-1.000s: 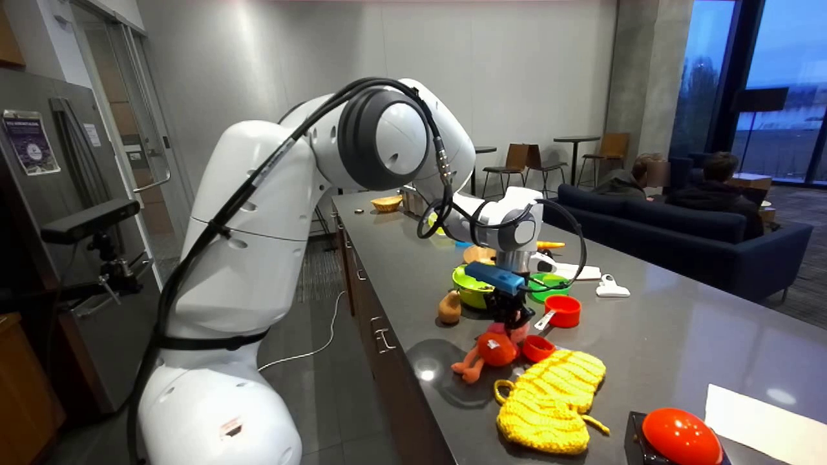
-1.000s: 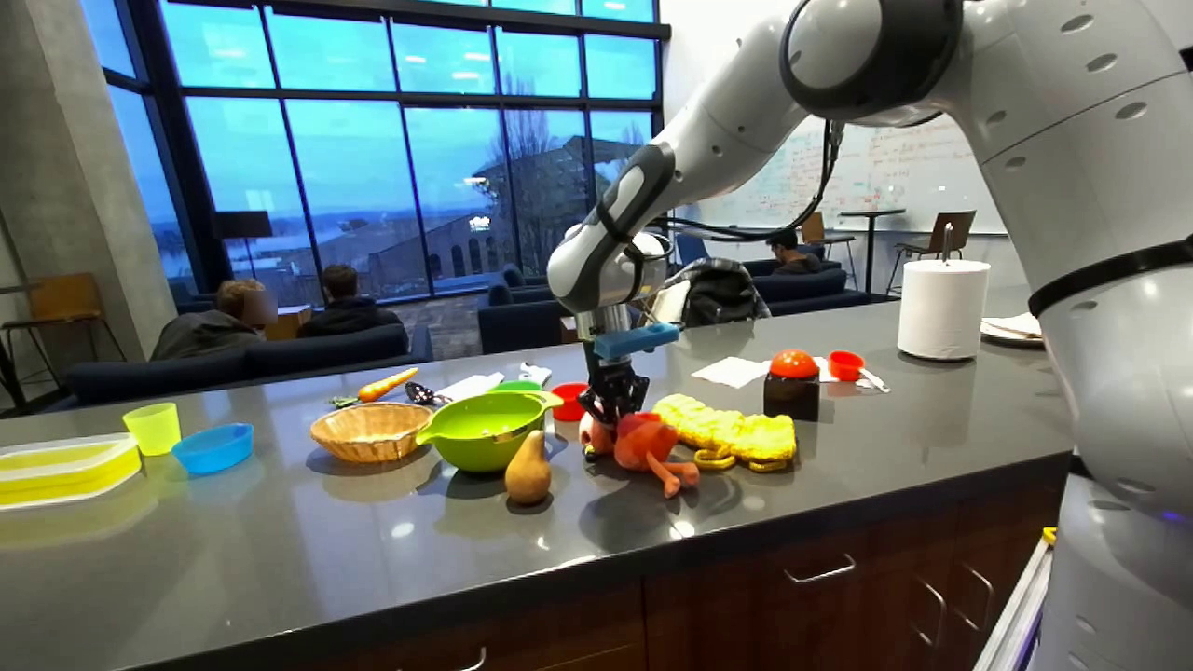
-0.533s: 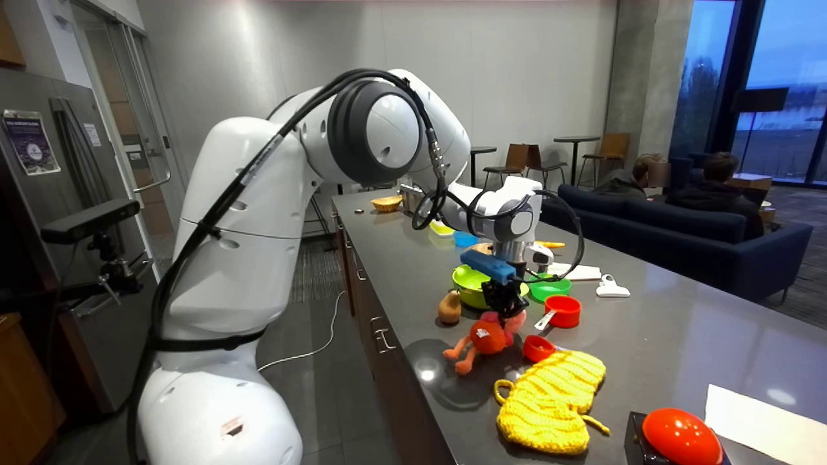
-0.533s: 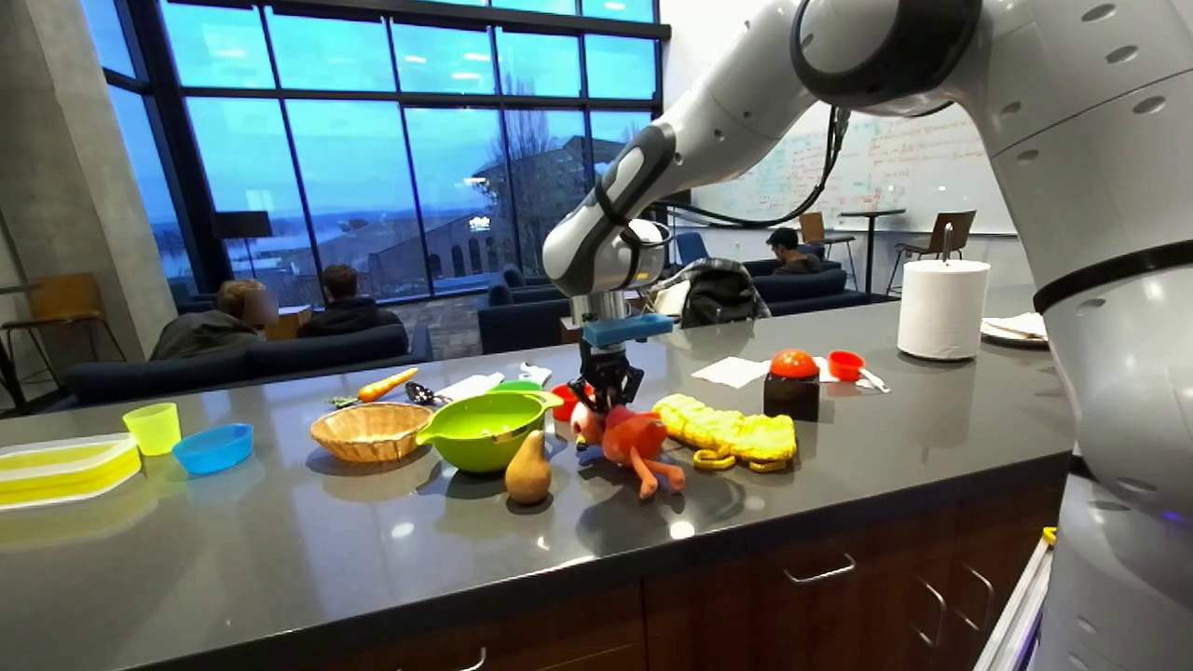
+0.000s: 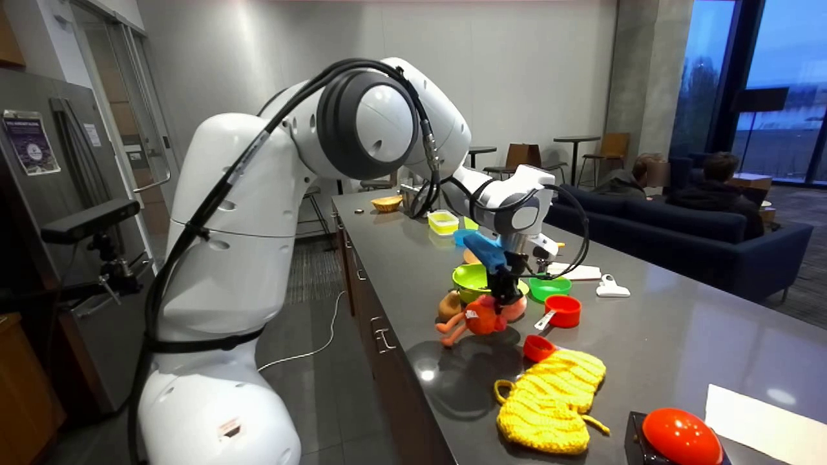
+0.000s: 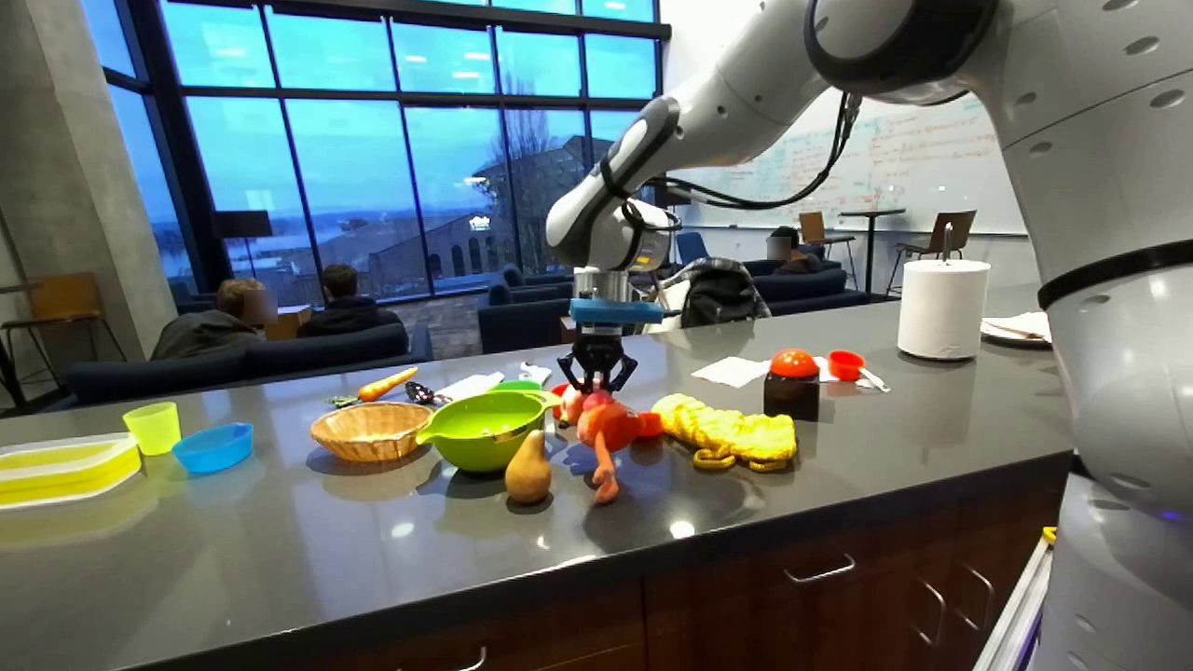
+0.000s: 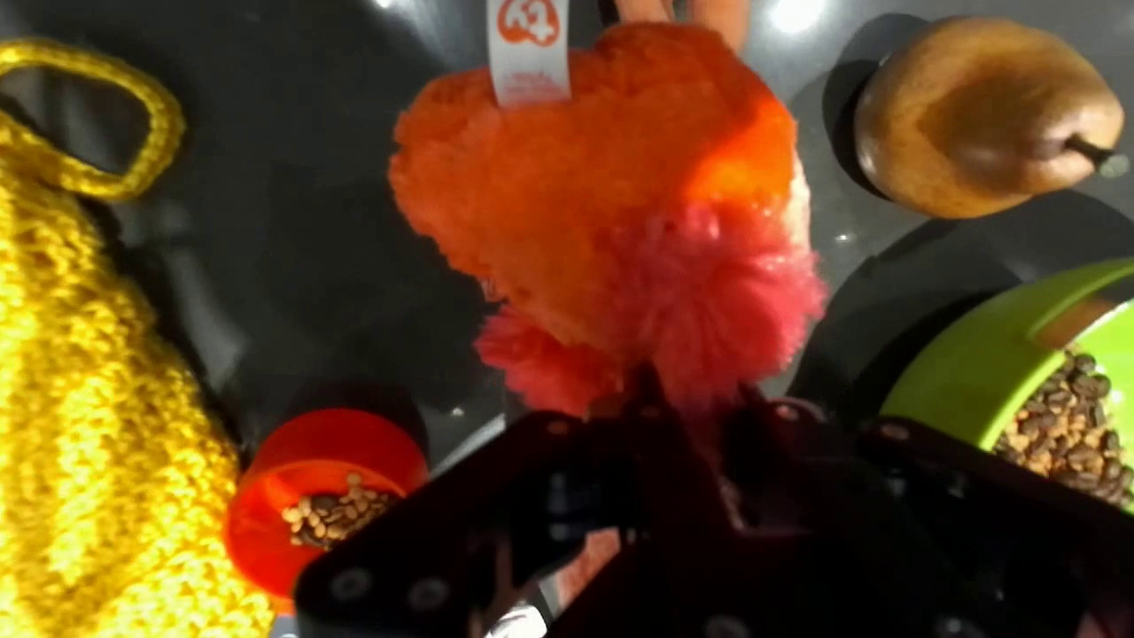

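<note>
The gripper (image 6: 598, 384) is clamped on the plush toy (image 7: 576, 186), apparently suspended near the green bowl (image 6: 471, 447) — grasp done, release outstanding.

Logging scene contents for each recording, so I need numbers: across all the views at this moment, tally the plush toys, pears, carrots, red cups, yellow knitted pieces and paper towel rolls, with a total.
Plush toy: 1
Pear: 1
Carrot: 1
Red cups: 3
Yellow knitted piece: 1
Paper towel roll: 1
Total: 8
</note>
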`<move>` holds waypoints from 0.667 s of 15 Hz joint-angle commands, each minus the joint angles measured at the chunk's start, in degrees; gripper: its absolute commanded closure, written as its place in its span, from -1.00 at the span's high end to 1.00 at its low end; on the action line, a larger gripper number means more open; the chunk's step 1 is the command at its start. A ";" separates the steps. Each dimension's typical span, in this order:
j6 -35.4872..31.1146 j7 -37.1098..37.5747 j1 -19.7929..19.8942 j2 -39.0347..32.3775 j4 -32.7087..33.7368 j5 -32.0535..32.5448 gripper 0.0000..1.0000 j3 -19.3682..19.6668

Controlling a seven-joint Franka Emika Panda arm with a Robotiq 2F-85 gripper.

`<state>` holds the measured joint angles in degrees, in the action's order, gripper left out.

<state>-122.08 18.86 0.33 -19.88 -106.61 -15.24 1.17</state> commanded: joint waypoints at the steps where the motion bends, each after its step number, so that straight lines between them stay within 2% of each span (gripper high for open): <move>1: -2.28 3.38 1.11 1.08 -0.15 -4.50 -0.92 0.59; 10: -6.65 12.04 3.37 2.12 -2.14 -8.92 -0.92 3.55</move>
<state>-127.94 27.50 3.41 -19.89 -106.52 -22.73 3.78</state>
